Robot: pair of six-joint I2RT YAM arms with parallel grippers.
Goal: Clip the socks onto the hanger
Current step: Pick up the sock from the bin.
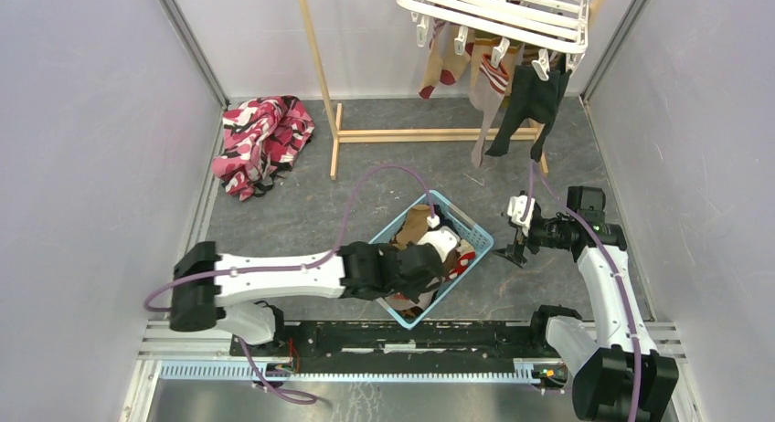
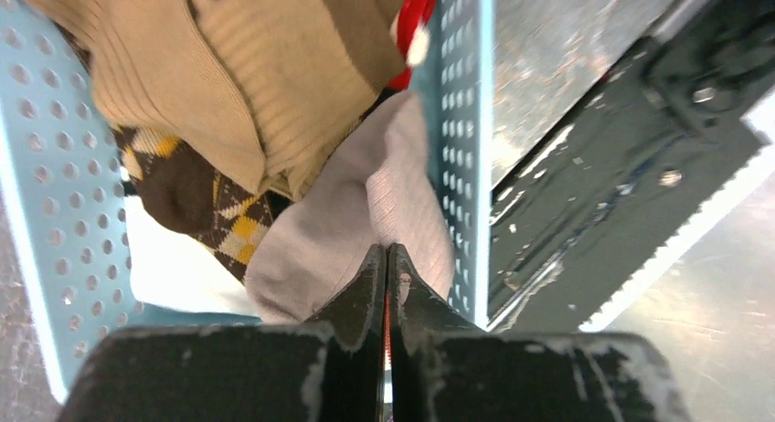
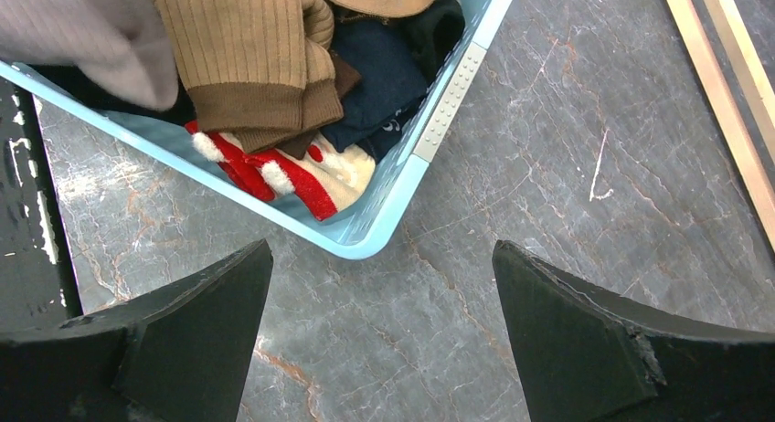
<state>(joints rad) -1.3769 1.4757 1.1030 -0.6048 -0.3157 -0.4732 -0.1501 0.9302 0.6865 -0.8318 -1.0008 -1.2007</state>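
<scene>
In the blue basket [image 2: 461, 166], at its near corner, the left gripper [image 2: 386, 254] has its jaws pressed tight together, the tips meeting on the edge of a grey sock [image 2: 347, 230]. Whether a fold of cloth is really caught between them cannot be told. The grey sock lies against the basket's wall, partly under a tan ribbed sock [image 2: 228, 75] and just beside a brown argyle one [image 2: 210, 212]. To do this pick well, the lift should go straight up and slowly, so that only the grey sock comes free and the tan one slides off instead of trailing over the rim. If nothing rises with the jaws, it is better to reopen and bite deeper into the fabric. Just to the right of the basket, the right gripper [image 3: 382, 250] hangs over the floor with its jaws spread wide and holding nothing, well placed to take the sock's other end. Well beyond the basket the white hanger [image 1: 498, 9] hangs from a wooden stand [image 1: 315, 47], with a black sock [image 1: 530, 98] and others already clipped.
</scene>
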